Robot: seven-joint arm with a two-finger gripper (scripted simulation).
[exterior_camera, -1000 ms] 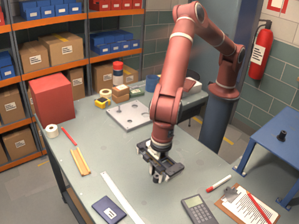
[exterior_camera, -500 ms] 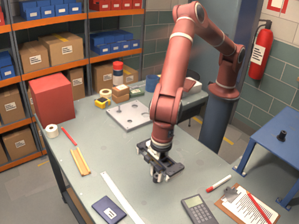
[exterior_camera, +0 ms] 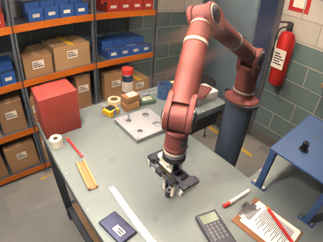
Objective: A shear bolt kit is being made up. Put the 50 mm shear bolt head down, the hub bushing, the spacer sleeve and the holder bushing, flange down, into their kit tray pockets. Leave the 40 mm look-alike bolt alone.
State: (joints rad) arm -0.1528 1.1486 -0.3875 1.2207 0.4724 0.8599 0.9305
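The kit tray (exterior_camera: 141, 123) lies at the middle of the bench, and a bolt (exterior_camera: 128, 118) stands upright at its left corner. Round empty pockets show in the tray. My gripper (exterior_camera: 171, 192) is down at the bench top, well in front of the tray. I have closed on a small dark cylindrical part (exterior_camera: 168, 193), which stands on the bench surface. Which part it is I cannot tell. A dark flanged bushing (exterior_camera: 304, 146) stands on the blue side table at the right.
A red box (exterior_camera: 56, 105) stands at the bench's left rear. A tape roll (exterior_camera: 56, 141), a red pencil, a wooden strip (exterior_camera: 87, 174) and a steel ruler (exterior_camera: 131, 213) lie left of my gripper. A marker (exterior_camera: 236, 198), a calculator (exterior_camera: 215, 225) and a clipboard lie at the front right.
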